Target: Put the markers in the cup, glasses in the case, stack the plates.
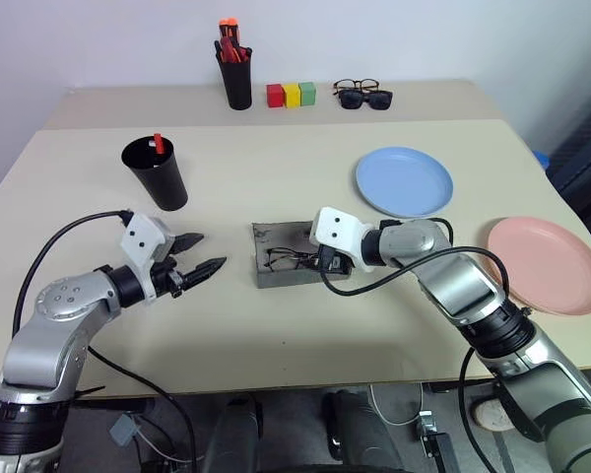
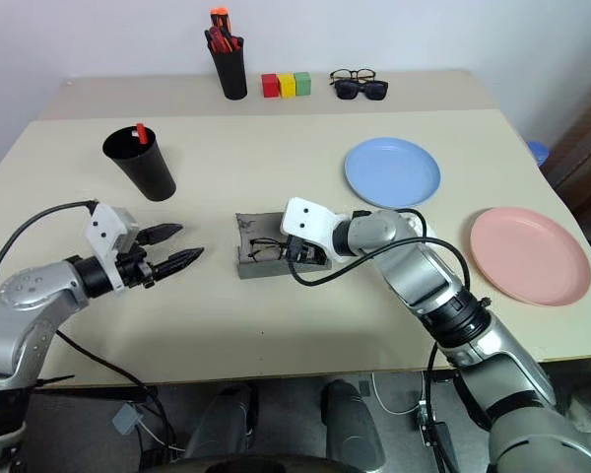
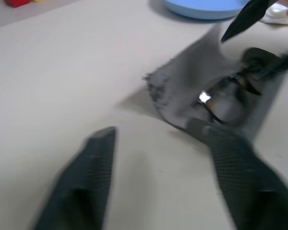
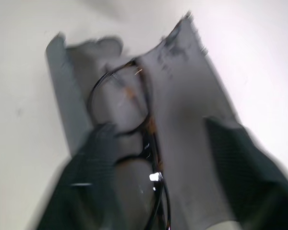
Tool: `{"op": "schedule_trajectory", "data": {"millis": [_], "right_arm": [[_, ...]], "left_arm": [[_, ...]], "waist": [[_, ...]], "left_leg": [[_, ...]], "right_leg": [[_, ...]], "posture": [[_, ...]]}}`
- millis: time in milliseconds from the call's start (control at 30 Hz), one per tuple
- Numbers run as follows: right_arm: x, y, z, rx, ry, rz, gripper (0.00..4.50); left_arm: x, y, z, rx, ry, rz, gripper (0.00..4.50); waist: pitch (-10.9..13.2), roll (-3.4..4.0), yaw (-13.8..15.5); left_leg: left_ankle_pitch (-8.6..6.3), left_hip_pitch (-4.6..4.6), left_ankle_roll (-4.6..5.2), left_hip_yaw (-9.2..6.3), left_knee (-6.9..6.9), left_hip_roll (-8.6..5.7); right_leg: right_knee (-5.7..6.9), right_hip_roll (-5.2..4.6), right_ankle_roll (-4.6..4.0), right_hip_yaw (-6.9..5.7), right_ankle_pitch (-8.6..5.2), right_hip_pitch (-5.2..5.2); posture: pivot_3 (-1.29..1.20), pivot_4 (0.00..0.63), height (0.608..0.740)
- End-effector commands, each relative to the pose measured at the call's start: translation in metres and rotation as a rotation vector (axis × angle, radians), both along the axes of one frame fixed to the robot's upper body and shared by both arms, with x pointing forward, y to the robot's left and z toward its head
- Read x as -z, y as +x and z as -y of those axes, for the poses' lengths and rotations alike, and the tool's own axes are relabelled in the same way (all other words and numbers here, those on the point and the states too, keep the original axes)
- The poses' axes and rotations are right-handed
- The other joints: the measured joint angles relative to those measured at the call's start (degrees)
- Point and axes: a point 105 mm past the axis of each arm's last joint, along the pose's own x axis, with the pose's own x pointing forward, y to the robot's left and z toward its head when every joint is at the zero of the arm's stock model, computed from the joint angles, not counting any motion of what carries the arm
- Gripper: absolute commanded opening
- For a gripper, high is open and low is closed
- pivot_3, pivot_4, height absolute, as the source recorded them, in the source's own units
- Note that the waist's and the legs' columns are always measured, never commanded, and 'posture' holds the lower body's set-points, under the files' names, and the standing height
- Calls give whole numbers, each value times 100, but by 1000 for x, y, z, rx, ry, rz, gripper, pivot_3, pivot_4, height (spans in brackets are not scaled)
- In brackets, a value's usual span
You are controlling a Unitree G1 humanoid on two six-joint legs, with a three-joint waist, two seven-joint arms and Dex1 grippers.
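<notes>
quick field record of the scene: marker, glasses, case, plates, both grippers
marker: standing in cup
glasses: lying in case
case: lid open
plates: blue plate and pink plate apart, unstacked
left gripper: open, holding nothing, beside the case
right gripper: open, over the glasses

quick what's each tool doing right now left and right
Left tool: open, empty, beside the case.
Right tool: open over the glasses lying in the case, not gripping them.
</notes>
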Motion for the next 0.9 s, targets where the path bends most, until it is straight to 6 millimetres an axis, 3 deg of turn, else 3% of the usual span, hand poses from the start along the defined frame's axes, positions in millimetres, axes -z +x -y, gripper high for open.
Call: {"op": "schedule_trajectory", "data": {"millis": [33, 200, 400, 567, 900], "right_arm": [[-34, -1, 9, 15, 67, 109, 4500], [-41, -24, 39, 26, 112, 132, 4500], [-25, -42, 75, 138, 102, 104, 4500], [-21, -49, 88, 214, 129, 93, 4500], [-19, -48, 95, 278, 145, 110, 4500]], "left_arm": [[-7, 20, 13, -7, -20, 7, 1022], [-17, 72, 51, -13, -23, -21, 1022], [-13, 111, 76, 5, -107, -216, 1022], [-4, 113, 91, 103, -67, -308, 1022], [-4, 86, 99, 311, -38, -311, 1022]], "waist": [[0, 1, 28], [-1, -4, 161], [0, -1, -2], [0, 0, -92], [1, 1, -133]], "left_leg": [[0, 0, 0, 0, 0, -1], [-4, -4, 5, -8, 18, -5], [-28, 2, 48, -8, 36, -3], [-29, 5, 49, -7, 37, -4], [-29, 4, 49, -7, 37, -3]], "right_leg": [[0, -1, 0, 0, 0, 1], [-17, -3, 7, -12, 3, 26], [-5, 6, 9, -9, 2, 27], [-1, 9, 9, -3, 1, 27], [-2, 7, 10, -2, 1, 28]], "posture": [[0, 150, 740], [0, 150, 740], [0, 150, 740], [0, 150, 740], [0, 150, 740]]}}
